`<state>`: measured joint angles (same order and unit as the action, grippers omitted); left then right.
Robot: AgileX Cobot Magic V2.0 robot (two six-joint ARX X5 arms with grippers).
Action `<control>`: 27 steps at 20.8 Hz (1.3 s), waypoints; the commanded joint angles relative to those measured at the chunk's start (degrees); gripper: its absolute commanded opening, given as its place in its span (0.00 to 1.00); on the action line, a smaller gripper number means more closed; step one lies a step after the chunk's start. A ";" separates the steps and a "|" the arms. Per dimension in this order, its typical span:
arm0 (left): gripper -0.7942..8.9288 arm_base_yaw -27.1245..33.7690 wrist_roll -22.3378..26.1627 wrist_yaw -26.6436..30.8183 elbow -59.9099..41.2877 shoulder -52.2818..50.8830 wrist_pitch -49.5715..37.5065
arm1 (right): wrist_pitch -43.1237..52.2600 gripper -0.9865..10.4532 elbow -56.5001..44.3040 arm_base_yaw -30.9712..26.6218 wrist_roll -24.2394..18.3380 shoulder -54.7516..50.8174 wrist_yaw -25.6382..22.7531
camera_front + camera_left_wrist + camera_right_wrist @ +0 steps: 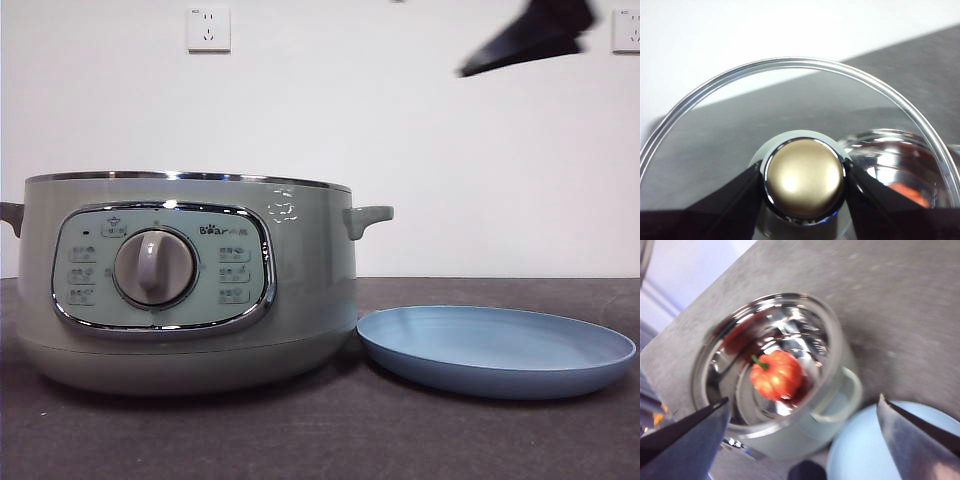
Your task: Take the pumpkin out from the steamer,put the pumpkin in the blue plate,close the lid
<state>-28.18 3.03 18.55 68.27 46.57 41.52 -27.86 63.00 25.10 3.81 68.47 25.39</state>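
Both arms busy: left pincer [804, 177] clamped on the lid [790, 100]; right pincer [800, 440], jaws apart up to the right of the pumpkin [776, 374], might clip the steamer [840, 405] rim descending

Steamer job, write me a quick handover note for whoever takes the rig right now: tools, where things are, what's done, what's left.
Left tool: shut on the lid's knob, holding the glass lid off the pot.
Right tool: open and empty, up to the right of the open steamer.
Pumpkin: inside the steamer, not yet gripped.
Blue plate: empty, on the table beside the steamer's handle.
Done: lid removed.
Left: grasp the pumpkin, lift it out, set it on the blue plate, then put the lid back on.
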 commanded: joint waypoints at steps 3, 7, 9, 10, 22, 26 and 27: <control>0.07 0.02 1.73 5.27 1.22 -4.42 -0.52 | -2.36 0.59 8.98 7.28 -2.32 9.38 -4.13; 0.07 0.02 1.73 6.71 1.22 -6.51 1.62 | -9.90 0.59 20.15 13.07 -6.47 19.02 -7.89; 0.07 0.02 1.73 8.52 1.22 -6.75 3.08 | -17.11 0.61 29.81 16.85 -10.27 26.58 -13.31; 0.07 0.02 1.73 8.48 1.22 -6.73 3.58 | -19.12 0.63 33.27 18.40 -11.54 29.64 -15.52; 0.07 0.02 1.73 8.41 1.22 -6.73 4.83 | -23.41 0.64 44.54 24.11 -16.55 50.66 -23.89; 0.07 0.02 1.70 8.41 1.22 -6.73 4.83 | -22.18 0.64 44.54 24.09 -16.52 53.27 -22.12; 0.07 0.02 1.70 8.41 1.22 -6.73 4.83 | -22.12 0.64 44.54 24.09 -16.52 53.92 -22.18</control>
<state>-28.18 4.08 26.44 68.29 40.47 48.84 -50.09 107.59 49.06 -12.49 121.43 3.01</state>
